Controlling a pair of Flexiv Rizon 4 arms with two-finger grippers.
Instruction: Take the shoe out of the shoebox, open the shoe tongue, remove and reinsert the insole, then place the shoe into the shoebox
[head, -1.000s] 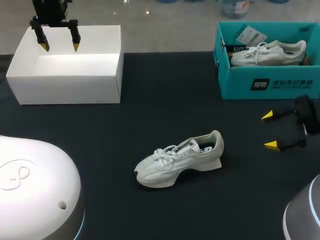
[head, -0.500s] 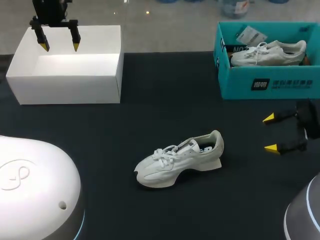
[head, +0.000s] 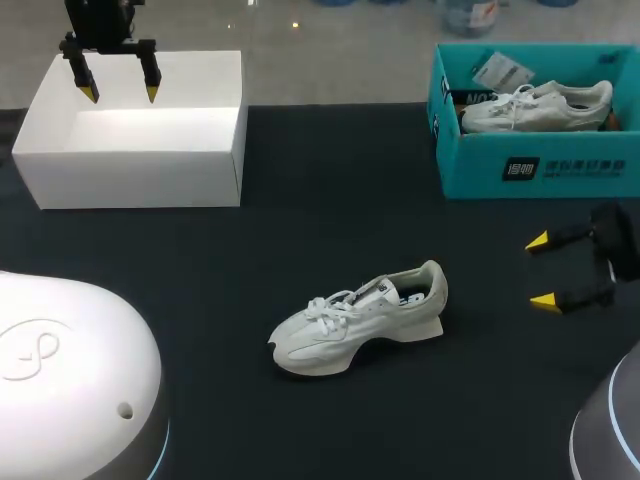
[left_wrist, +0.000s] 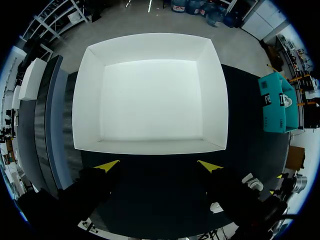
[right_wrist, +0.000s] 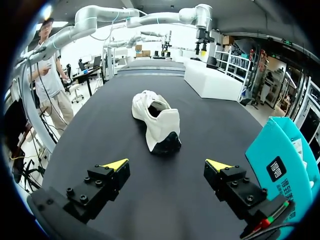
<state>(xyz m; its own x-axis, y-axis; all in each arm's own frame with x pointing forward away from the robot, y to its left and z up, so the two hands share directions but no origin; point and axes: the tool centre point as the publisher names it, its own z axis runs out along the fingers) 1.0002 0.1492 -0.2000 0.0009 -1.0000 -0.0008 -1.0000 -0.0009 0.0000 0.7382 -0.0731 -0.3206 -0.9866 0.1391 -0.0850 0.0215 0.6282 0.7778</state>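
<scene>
A white sneaker (head: 360, 318) lies on the dark table near the middle, toe pointing to the front left; in the right wrist view the sneaker (right_wrist: 156, 120) lies heel-first ahead of the fingers. My right gripper (head: 542, 270) (right_wrist: 167, 164) hovers open to the sneaker's right, with nothing between its fingers. The white open shoebox (head: 135, 150) (left_wrist: 150, 92) stands at the back left and holds nothing. Above it my left gripper (head: 119, 93) (left_wrist: 157, 166) hangs open, pointing down into the box.
A teal shoebox (head: 535, 165) (right_wrist: 282, 165) at the back right holds another white shoe (head: 535, 105). The rounded bases of my arms (head: 70, 380) fill the front corners.
My right gripper has drifted slightly toward the front of the table. The left arm and the sneaker have not moved.
</scene>
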